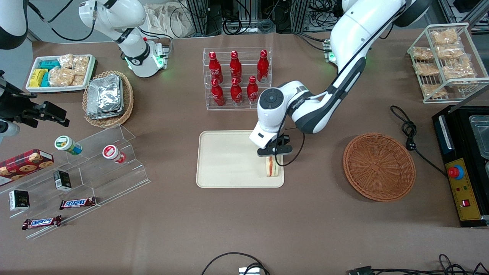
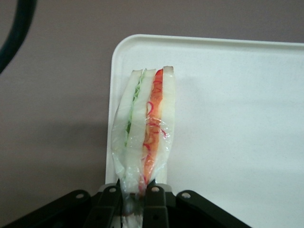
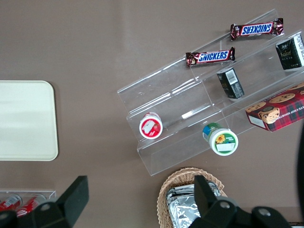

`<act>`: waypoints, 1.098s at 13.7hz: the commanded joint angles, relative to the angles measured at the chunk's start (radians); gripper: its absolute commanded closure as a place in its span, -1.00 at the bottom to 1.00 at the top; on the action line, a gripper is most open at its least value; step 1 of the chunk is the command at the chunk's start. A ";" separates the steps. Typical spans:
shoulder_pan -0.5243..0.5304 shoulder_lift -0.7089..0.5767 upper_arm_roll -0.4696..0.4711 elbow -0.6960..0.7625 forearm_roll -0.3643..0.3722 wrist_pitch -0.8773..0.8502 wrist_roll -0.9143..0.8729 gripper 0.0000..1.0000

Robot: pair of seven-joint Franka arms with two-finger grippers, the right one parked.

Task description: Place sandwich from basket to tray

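The gripper is over the tray, at the tray's edge nearest the basket. Its fingers are closed on one end of the sandwich, which is wrapped in clear film and stands on edge with its red and green filling showing. The sandwich sits at the tray's corner nearest the front camera, its lower edge at the tray's surface. The basket lies well apart from the tray, toward the working arm's end of the table.

The hand grips the sandwich over the tray at its corner nearest the basket.
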 commanded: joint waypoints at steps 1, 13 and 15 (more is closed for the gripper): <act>-0.017 0.022 0.010 0.032 0.037 0.016 -0.021 -0.18; 0.159 -0.391 0.077 0.024 -0.280 -0.350 0.355 -1.00; 0.234 -0.483 0.100 0.023 -0.340 -0.425 0.536 -1.00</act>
